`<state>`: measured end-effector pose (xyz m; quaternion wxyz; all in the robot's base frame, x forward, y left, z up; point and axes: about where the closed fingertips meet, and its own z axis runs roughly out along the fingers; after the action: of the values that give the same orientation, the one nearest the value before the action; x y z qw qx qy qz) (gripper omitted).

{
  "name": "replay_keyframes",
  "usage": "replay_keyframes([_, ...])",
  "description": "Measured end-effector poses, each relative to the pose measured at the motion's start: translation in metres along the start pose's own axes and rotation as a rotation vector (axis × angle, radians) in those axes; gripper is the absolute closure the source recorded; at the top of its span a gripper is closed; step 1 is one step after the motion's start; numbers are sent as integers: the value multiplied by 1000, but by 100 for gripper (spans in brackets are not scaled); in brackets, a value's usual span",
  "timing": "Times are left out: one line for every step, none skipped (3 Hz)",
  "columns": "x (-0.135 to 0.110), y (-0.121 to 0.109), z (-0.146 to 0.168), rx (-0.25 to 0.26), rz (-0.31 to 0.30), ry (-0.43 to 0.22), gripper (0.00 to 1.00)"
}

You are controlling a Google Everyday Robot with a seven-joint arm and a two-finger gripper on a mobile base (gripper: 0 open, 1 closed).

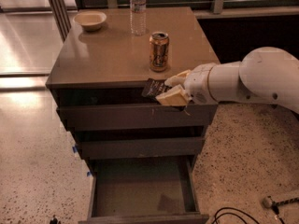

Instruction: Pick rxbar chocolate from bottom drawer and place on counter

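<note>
My gripper [167, 89] is shut on the rxbar chocolate [152, 88], a small dark flat bar that sticks out to the left of the pale fingers [171, 97]. It holds the bar in front of the cabinet, level with the counter's front edge, just below the orange can. The counter [107, 55] is the glossy tan top of the cabinet. The bottom drawer [140, 190] is pulled open below, and its inside shows nothing in it.
An orange drink can [159, 51] stands on the counter near the front right. A clear water bottle [138, 10] and a pale bowl [90, 19] stand at the back. The two upper drawers are closed. Cables [233, 216] lie on the speckled floor at lower right.
</note>
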<state>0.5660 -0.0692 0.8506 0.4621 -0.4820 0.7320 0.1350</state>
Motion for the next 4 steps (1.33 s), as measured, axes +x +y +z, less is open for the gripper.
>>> replay_keyframes([-1,0,1,1,-22,3,100])
replay_keyframes([-2,-21,-2,51,-70,47,100])
replay_keyframes([-10,-67,-10,114,-96,121,100])
replay_keyframes([-32,-137,-35,192,-46,178,100])
